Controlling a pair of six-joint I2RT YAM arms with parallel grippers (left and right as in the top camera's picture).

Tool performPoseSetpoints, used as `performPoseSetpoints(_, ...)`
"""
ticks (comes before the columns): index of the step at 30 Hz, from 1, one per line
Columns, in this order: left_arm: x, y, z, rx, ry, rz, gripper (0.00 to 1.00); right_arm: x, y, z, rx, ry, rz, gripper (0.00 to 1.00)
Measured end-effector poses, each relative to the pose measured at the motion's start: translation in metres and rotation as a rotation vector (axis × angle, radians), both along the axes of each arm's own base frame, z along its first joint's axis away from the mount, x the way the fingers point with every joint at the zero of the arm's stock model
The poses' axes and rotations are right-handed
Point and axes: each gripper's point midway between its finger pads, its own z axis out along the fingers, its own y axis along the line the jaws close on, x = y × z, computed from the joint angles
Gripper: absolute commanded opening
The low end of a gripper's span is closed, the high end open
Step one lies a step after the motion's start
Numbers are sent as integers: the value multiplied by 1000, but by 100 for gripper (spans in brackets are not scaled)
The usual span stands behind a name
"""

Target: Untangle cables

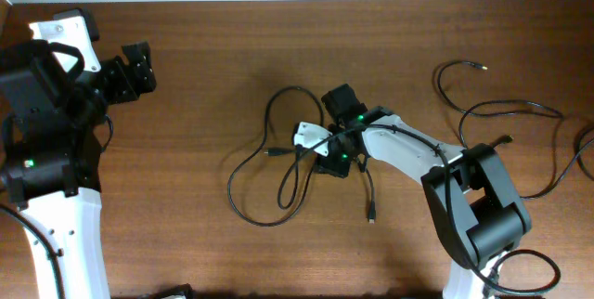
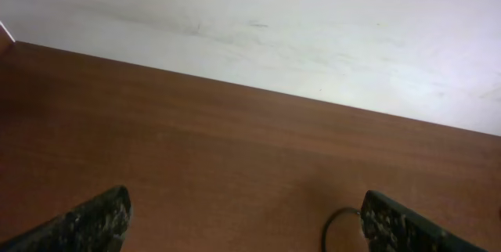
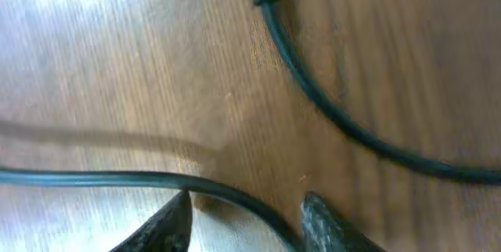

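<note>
A tangle of thin black cables (image 1: 243, 162) lies in loops at the table's centre, with one plug end (image 1: 371, 215) trailing toward the front. My right gripper (image 1: 322, 147) is down on this tangle. In the right wrist view its fingers (image 3: 246, 209) are apart, and one cable (image 3: 102, 178) runs between the tips, not clamped. A second cable (image 3: 329, 103) with a ribbed plug end crosses above. My left gripper (image 1: 139, 69) is open and empty at the far left back; in the left wrist view (image 2: 246, 221) a short cable loop (image 2: 335, 222) shows beside its right finger.
Another thin black cable (image 1: 501, 107) with a plug tip (image 1: 481, 66) lies spread out at the right of the wooden table (image 1: 204, 58). One more cable loop (image 1: 585, 146) is at the right edge. A pale wall (image 2: 313, 25) borders the table's back.
</note>
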Motion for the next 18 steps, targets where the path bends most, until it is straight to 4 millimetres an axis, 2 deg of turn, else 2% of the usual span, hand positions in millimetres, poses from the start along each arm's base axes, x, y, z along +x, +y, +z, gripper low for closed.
performPoseSetpoints(3,0,0,-1,-1,3,0,94,15,17,3,96,-39,-37,62)
performPoseSetpoints(5,0,0,0,-1,2,0,94,16,27,6,157,-23,-52,62)
performPoseSetpoints(10,-1,0,-1,-2,6,0,94,25,37,13,213,-62,-50,63)
performPoseSetpoints(11,-1,0,-2,-2,7,0,94,25,38,14,220,-62,-49,78)
performPoseSetpoints(12,-1,0,-2,-2,7,0,94,24,40,14,231,-55,-45,80)
performPoseSetpoints(13,-1,0,-2,-2,8,0,94,15,51,23,313,-9,-16,80)
performPoseSetpoints(15,-1,0,-2,-2,8,0,95,-4,76,51,519,144,1,99)
performPoseSetpoints(16,-1,0,-2,-3,8,0,95,-9,81,57,561,223,-36,99)
performPoseSetpoints(18,-1,0,-2,-2,8,0,96,-38,94,91,716,519,-54,99)
